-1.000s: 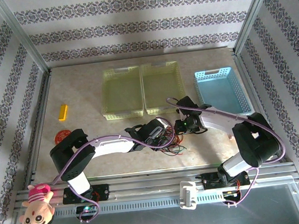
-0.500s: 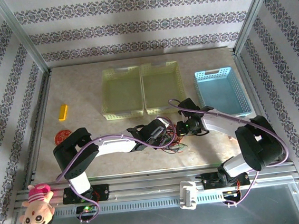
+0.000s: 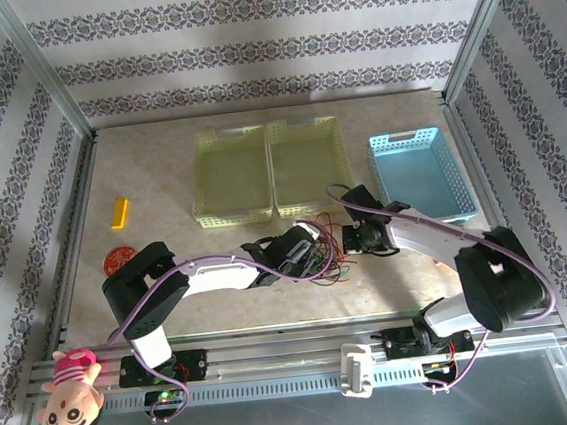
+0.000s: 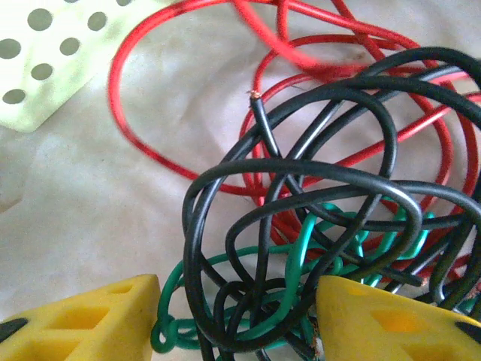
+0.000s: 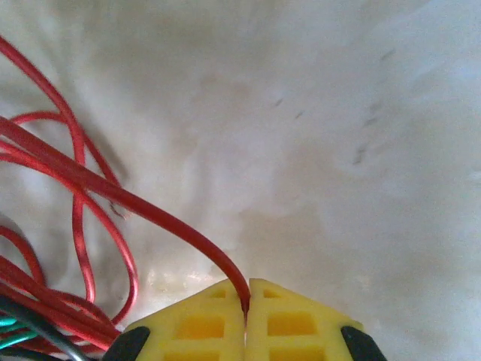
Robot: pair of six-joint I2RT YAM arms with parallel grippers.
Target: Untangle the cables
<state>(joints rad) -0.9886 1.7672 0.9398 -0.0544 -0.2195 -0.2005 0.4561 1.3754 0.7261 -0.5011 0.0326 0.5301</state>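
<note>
Middle of the table (image 3: 159,174), just near of the two yellow baskets (image 3: 232,177): the cables (image 3: 328,260), one loose knot of black, red and green. Pinched shut on a single red cable (image 5: 113,194) with the right gripper (image 5: 246,292), yellow tips pressed flat together, the strand running off towards more red loops on the pale surface. From above, parked just right of the tangle, touching its far right edge. Over on the other side, the left gripper (image 4: 237,320), coming in from the left with jaws parted, straddling the heap. Between its yellow fingers (image 4: 83,323), black loops (image 4: 293,180) and curly green wire (image 4: 301,248), brushing one finger, not squeezed. Beyond those, wide red loops fanned out towards the perforated corner of one of the yellow baskets. One black end poking up, a bare copper tip showing. Well apart on the far right, a blue basket (image 3: 416,175)
</note>
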